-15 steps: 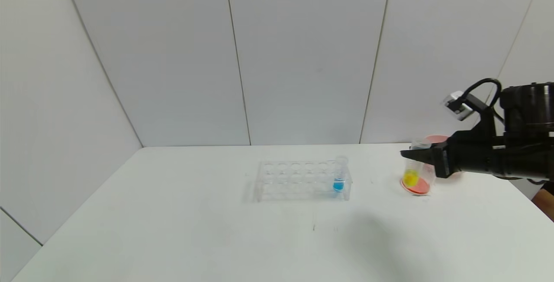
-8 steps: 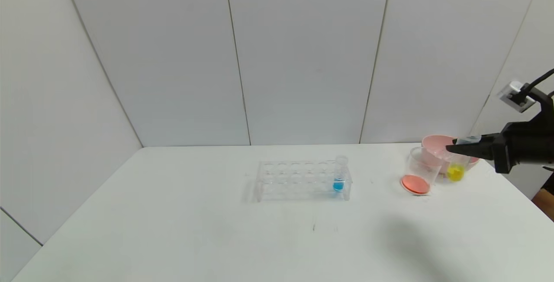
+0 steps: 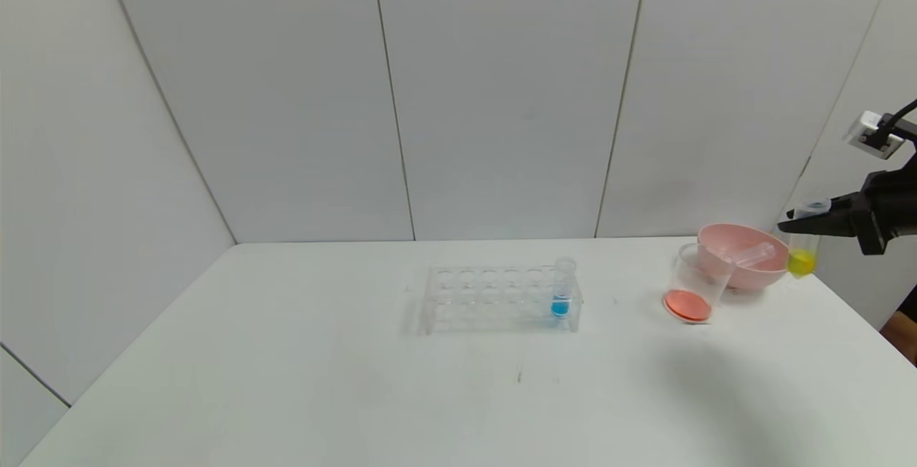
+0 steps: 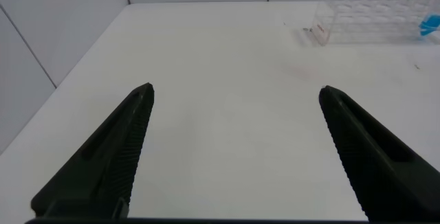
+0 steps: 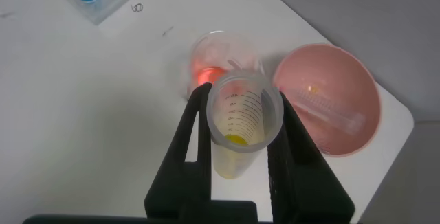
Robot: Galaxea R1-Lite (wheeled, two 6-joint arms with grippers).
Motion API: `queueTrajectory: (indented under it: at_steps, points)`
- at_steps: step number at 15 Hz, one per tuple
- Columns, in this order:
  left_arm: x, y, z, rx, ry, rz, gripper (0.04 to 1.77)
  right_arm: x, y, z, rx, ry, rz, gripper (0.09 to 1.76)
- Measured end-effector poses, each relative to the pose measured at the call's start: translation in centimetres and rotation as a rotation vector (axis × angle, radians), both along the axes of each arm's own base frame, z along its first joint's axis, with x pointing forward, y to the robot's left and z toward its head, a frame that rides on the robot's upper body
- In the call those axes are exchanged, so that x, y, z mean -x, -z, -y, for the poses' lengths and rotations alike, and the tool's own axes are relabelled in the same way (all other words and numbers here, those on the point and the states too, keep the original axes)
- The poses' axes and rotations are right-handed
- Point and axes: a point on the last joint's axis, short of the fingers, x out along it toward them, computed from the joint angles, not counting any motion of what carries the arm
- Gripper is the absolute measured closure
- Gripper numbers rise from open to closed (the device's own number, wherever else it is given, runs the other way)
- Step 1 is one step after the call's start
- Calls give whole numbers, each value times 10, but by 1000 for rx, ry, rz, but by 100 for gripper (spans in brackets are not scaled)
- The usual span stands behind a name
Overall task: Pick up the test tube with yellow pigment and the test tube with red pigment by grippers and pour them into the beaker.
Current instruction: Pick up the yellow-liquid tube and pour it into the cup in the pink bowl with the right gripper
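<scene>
My right gripper (image 3: 804, 221) is at the far right, past the table's right edge, shut on the rim of the test tube with yellow pigment (image 3: 802, 253), which hangs upright with yellow liquid at its bottom. In the right wrist view the gripper (image 5: 242, 99) clamps this tube (image 5: 242, 131) from both sides. The beaker (image 3: 693, 282) stands on the table with red-orange liquid at its bottom; it also shows in the right wrist view (image 5: 221, 58). No tube with red liquid shows. My left gripper (image 4: 236, 95) is open and empty over bare table, out of the head view.
A pink bowl (image 3: 749, 275) stands right of the beaker with an empty clear tube (image 3: 754, 255) lying in it. A clear rack (image 3: 473, 300) at mid-table holds a blue-liquid tube (image 3: 562, 289). The table's right edge is close below my right gripper.
My right gripper has carried the yellow tube rightward from the beaker, past the pink bowl, and a little higher. Yellow liquid still sits in the tube.
</scene>
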Motion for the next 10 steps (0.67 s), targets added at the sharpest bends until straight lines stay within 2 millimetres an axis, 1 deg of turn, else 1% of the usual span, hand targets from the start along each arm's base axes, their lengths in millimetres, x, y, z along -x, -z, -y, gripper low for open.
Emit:
queueTrajectory:
  at_steps: [3,7,8,10]
  points:
    - [0,0,0,0,0,0,9,-23,8,10,61,-42,21,132]
    - [0,0,0,0,0,0,9,-42,9,14,97,-57,-36,132]
    - [0,0,0,0,0,0,9,-47,8,15,133,-48,-47,132]
    - [0,0,0,0,0,0,9,-59,13,15,230,-50,-36,132]
